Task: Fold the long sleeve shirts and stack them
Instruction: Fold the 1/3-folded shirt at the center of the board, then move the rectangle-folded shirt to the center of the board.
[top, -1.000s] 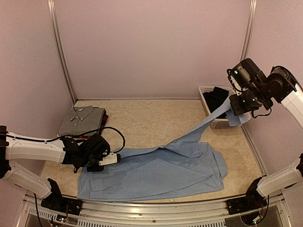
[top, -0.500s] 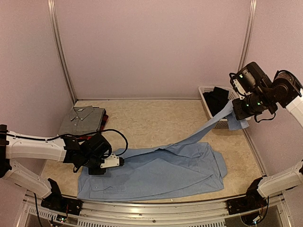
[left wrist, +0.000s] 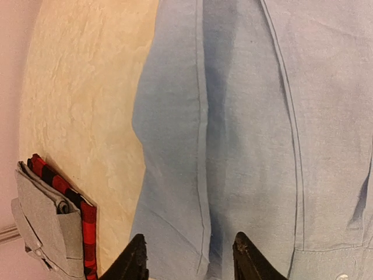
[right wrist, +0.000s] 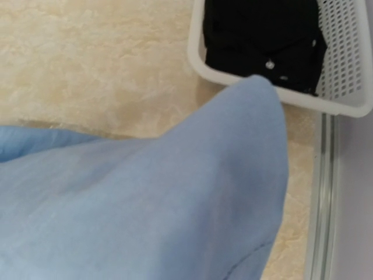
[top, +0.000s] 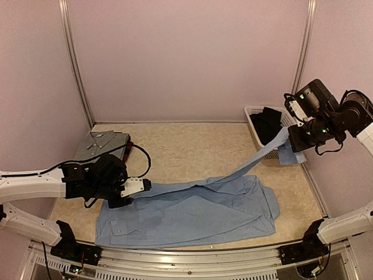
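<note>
The large light blue shirt [top: 192,213] lies spread across the front of the table. My left gripper [top: 145,185] hovers over its left side, open, with its black fingertips [left wrist: 137,259] apart above flat blue cloth [left wrist: 250,116] and nothing between them. One sleeve [top: 256,160] stretches up to the right, where my right gripper [top: 294,143] is shut on its end above the basket's near corner. In the right wrist view that sleeve [right wrist: 175,198] covers the fingers. The folded grey shirt [top: 105,143] lies on the red-and-black plaid one [top: 129,149] at the back left; the left wrist view shows both the grey shirt [left wrist: 41,227] and the plaid one [left wrist: 64,189].
A white mesh basket [top: 252,111] stands at the back right with a dark garment [top: 268,122] inside; the right wrist view shows the basket [right wrist: 344,70] just beyond the sleeve. Walls enclose the table on three sides, and a metal rail runs along the front edge.
My left gripper has opened, let go of the light blue shirt's left edge and shifted slightly back. My right gripper has carried the sleeve end a little toward the front.
</note>
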`<action>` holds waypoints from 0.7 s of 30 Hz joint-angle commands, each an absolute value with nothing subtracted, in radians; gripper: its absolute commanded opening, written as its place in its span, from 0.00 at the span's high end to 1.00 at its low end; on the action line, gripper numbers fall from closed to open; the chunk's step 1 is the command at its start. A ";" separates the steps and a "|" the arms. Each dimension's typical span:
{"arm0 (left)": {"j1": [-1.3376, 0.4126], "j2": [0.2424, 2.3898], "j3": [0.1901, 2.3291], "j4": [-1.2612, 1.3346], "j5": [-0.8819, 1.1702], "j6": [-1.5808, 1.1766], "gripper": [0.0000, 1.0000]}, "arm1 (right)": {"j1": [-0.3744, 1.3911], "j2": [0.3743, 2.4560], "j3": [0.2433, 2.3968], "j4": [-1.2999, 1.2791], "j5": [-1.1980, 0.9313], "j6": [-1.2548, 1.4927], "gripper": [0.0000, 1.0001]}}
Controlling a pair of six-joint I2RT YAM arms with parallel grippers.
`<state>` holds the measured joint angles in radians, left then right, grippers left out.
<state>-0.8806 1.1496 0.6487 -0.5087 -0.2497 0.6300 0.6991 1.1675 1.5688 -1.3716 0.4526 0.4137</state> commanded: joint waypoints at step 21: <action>-0.602 1.571 0.959 -0.535 0.067 0.090 0.01 | 0.691 1.235 1.140 -1.091 0.283 0.417 1.00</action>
